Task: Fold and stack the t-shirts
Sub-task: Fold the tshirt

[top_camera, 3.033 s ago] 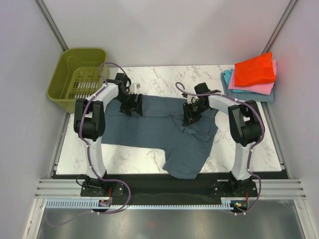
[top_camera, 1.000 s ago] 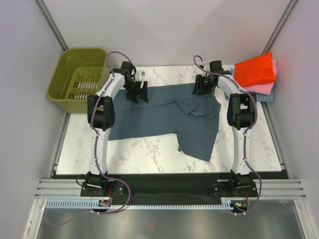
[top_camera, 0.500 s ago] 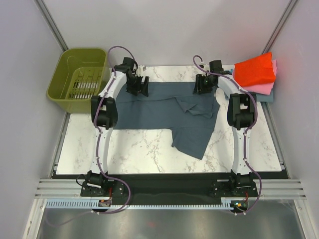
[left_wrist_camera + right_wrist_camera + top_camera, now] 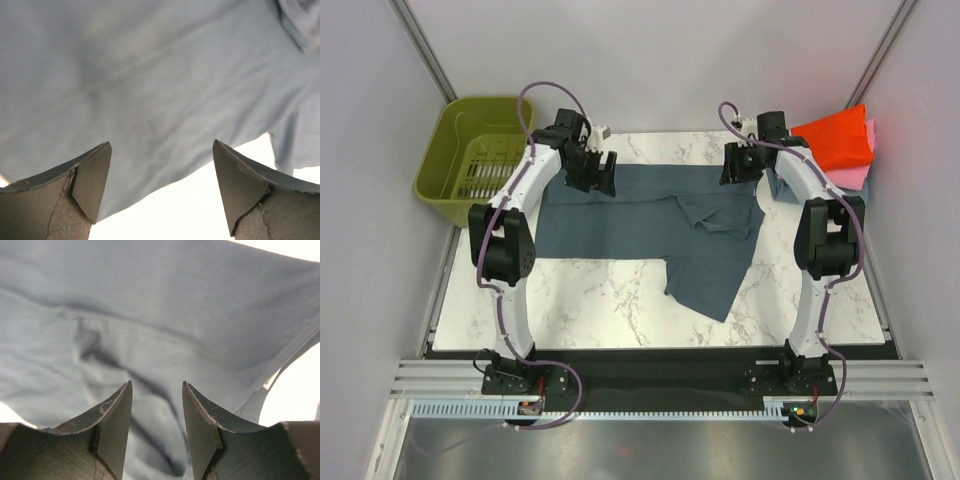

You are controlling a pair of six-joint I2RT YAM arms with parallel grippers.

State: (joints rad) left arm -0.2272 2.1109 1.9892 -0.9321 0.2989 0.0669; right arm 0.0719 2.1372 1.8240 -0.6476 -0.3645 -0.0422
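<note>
The slate blue-grey t-shirt (image 4: 620,225) lies spread on the marble table (image 4: 590,300), with one part folded over near its right side and a flap hanging toward the front. My left gripper (image 4: 590,170) hovers over its far left edge, fingers wide apart and empty; in the left wrist view the gripper (image 4: 160,185) shows the cloth (image 4: 150,75) and the white table top beneath. My right gripper (image 4: 740,165) is above the shirt's far right edge. In its own view the right gripper (image 4: 156,425) is open over wrinkled cloth (image 4: 175,300). A folded red-orange shirt (image 4: 835,135) tops a pink one (image 4: 850,178) at the back right.
An olive-green plastic basket (image 4: 475,160) stands off the table's back left corner. Grey walls close in both sides. The folded stack sits right beside my right arm's forearm.
The shirt slid toward the back of the table, then came to rest. My left gripper opened wider. Both arms' elbows swung outward.
</note>
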